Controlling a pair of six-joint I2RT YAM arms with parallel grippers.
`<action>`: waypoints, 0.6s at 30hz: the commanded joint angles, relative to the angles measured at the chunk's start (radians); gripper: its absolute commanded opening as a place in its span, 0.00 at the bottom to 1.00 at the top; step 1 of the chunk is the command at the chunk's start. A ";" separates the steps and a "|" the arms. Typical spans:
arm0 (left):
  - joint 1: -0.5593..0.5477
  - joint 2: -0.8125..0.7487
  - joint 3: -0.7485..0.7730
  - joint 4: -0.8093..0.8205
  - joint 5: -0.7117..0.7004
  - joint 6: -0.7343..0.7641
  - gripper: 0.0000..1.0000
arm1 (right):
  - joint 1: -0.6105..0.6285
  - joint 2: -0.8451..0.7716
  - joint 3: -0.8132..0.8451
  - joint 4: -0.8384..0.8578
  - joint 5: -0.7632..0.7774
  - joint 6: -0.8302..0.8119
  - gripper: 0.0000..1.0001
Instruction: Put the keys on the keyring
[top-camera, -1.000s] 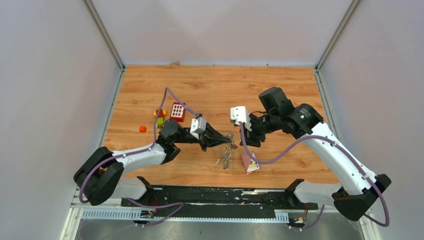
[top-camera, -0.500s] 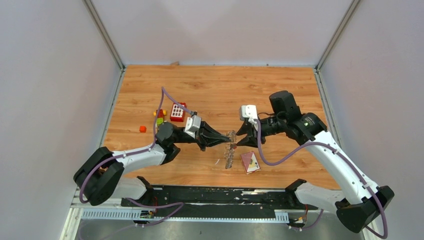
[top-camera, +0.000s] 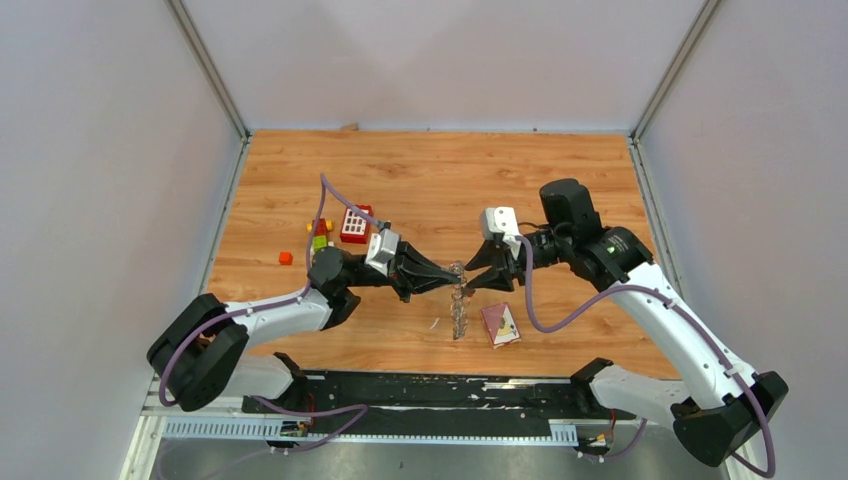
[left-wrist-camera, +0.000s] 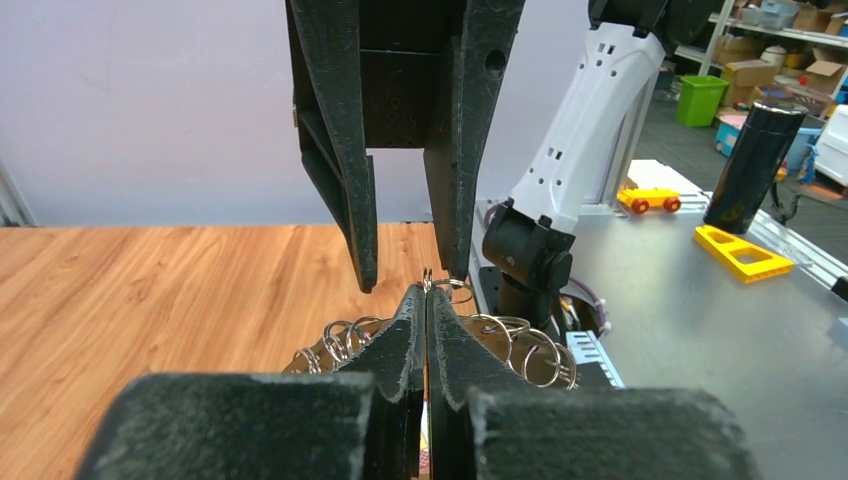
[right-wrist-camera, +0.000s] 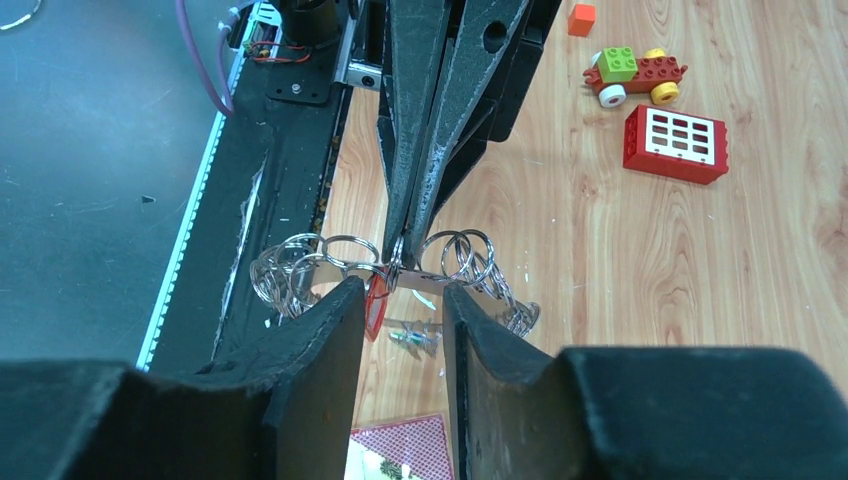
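Left gripper (top-camera: 451, 279) is pressed tight together, pinching the rim of the keyring (right-wrist-camera: 285, 272) at its tips. It holds the ring up off the wooden table (top-camera: 420, 180), near the table's middle-front.

In the rt wrist view the keyring shows as a band of small silvery wire loops fanning out to both sides of the pinch point. It's roughly level, w/ the left gripper's closed tips coming in from the far side.

Right gripper (right-wrist-camera: 405, 295) faces the left one tip to tip. Its jaws stand apart, one on each side of the pinched spot. A red key tag (right-wrist-camera: 376, 302) hangs from the ring just inside one finger; can't tell if they touch.

Keys (top-camera: 458, 318) dangle below the ring in the top view, too small to count.

Maroon card (top-camera: 500, 324) lies on the table just right of the hanging keys. Red block w/ white squares (top-camera: 354, 224), a toy car (right-wrist-camera: 635, 75) and an orange cube (top-camera: 286, 258) sit well apart, on the left.
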 joint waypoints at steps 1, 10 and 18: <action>0.001 -0.003 0.002 0.073 -0.023 -0.004 0.00 | -0.004 0.006 -0.004 0.044 -0.048 0.010 0.33; 0.001 -0.012 0.002 0.066 -0.023 0.002 0.00 | -0.005 0.023 -0.019 0.061 -0.062 0.015 0.31; 0.001 -0.011 0.001 0.050 -0.023 0.018 0.00 | -0.005 0.034 -0.021 0.079 -0.070 0.040 0.23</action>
